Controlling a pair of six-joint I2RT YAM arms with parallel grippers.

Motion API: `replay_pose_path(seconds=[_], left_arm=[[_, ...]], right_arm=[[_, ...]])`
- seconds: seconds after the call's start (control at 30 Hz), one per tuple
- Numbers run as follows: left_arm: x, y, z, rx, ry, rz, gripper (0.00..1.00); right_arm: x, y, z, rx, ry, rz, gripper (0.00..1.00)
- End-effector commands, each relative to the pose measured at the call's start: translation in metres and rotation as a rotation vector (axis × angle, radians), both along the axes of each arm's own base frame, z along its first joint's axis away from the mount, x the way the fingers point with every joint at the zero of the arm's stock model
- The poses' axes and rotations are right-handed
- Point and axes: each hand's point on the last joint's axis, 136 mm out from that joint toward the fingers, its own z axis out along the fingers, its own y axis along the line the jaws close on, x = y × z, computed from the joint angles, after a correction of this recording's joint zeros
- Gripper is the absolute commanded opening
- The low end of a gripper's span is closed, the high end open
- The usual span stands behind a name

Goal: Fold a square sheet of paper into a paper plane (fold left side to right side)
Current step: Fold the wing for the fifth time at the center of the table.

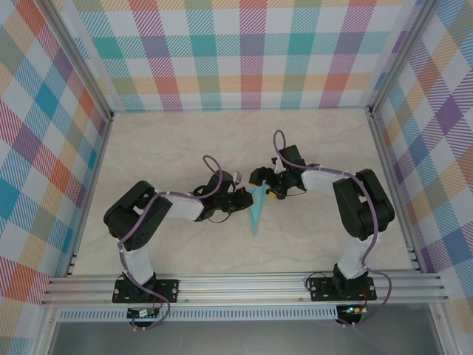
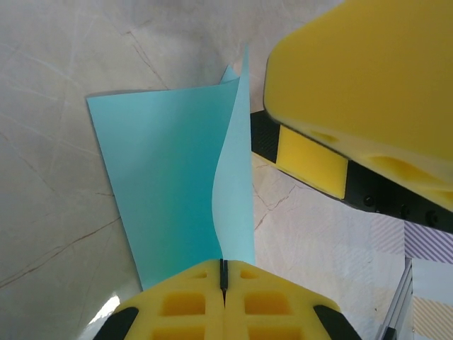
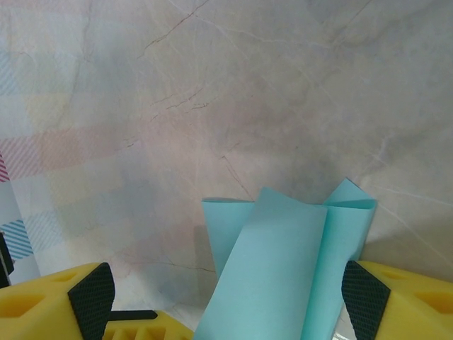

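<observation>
**Left pincer pinches the folded paper; right pincer stands spread around it**

Seen from above, the turquoise paper sits near the middle of the marble-patterned table, between the two arms. It shows as a narrow wedge whose sharp tip points toward the near edge. The left pincer meets it from the left and the right pincer from the far right, and both are close against its wider far end.

In the left wrist view, the left pincer has its yellow fingers pressed together. A thin raised flap of the paper is caught in the seam between them. That flap stands upright and curves gently, while a broader panel to its left lies flat on the table. A yellow finger of the right pincer hangs just beside the flap's far end; whether it touches the flap cannot be told.

In the right wrist view, the right pincer is spread wide, with its fingers at the two lower corners. The paper rises between them in overlapping folds, closer to the right-hand pad. The pads are not seen clamping it.
</observation>
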Motion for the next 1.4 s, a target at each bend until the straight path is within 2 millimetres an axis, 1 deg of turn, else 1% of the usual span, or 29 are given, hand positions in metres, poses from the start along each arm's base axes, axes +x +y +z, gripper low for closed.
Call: replay_pose_path(seconds=[0.0,0.27,0.6,1.03,1.37], left_arm=[[0.006,0.001,-0.002,0.006,-0.004,-0.007,0.00],[0.009,0.003,-0.003,0.024,-0.013,-0.016,0.00],[0.012,0.006,-0.010,0.049,-0.010,-0.027,0.00],[0.011,0.002,-0.021,0.048,0.012,-0.040,0.00],[0.011,-0.001,-0.014,0.023,-0.003,-0.057,0.00]], right_arm=[[0.002,0.006,-0.002,-0.003,0.009,0.021,0.87],[-0.005,0.000,-0.022,-0.107,0.073,0.036,0.90],[-0.010,-0.002,-0.035,-0.169,0.103,0.060,0.91],[-0.010,0.003,-0.033,-0.166,0.093,0.079,0.92],[-0.010,0.001,-0.034,-0.181,0.092,0.079,0.93]])
